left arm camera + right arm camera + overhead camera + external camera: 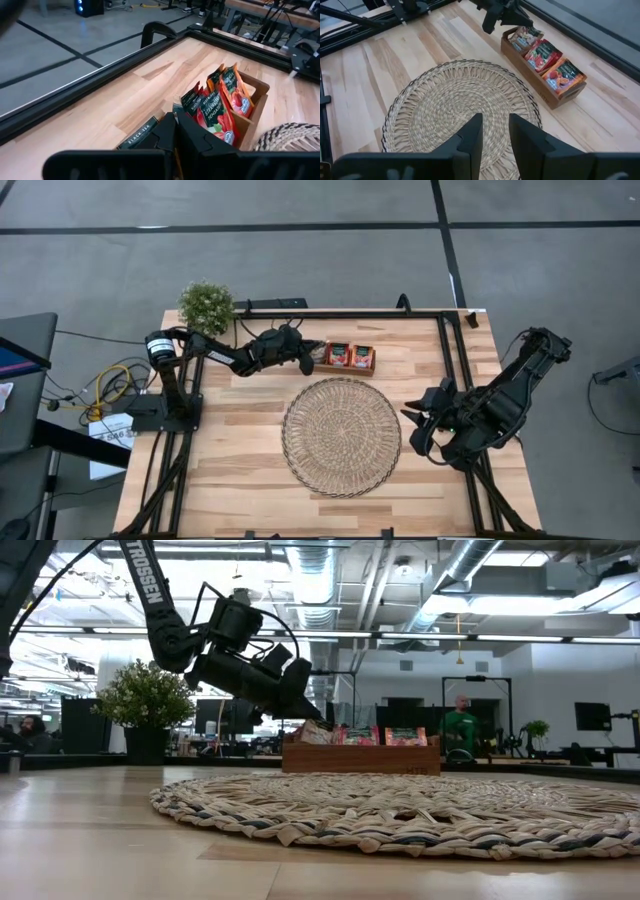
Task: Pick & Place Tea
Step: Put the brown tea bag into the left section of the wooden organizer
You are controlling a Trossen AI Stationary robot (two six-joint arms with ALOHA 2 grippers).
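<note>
Overhead, table-level and wrist views of a two-arm workstation. The left arm rises from its base at the table's left edge, bends at the elbow and reaches toward the far side of the table (250, 450), its forearm running nearly level. In the table-level view the wrist tilts downward, so that the left gripper (306, 361) hangs above the left end of the wooden tray (352, 369). Its fingers (172, 132) are pressed together, and a dark sachet printed "BLACK TEA" (137, 136) lies right beside their tips; whether that sachet is pinched between them cannot be told. The tea sachets (547, 60) stand on edge in the tray, red-orange ones to the middle and right, darker and paler ones bunched at the left end beneath the left gripper. The tray sits just beyond the far rim of the round woven mat (341, 436), which lies at the table's centre. The right arm is folded back on itself at the table's right edge, with the right gripper (494, 131) pointing toward the mat and held up just beyond its right rim; its fingers stand a narrow gap apart with nothing between them. A potted plant (206, 305) stands at the far left corner.
</note>
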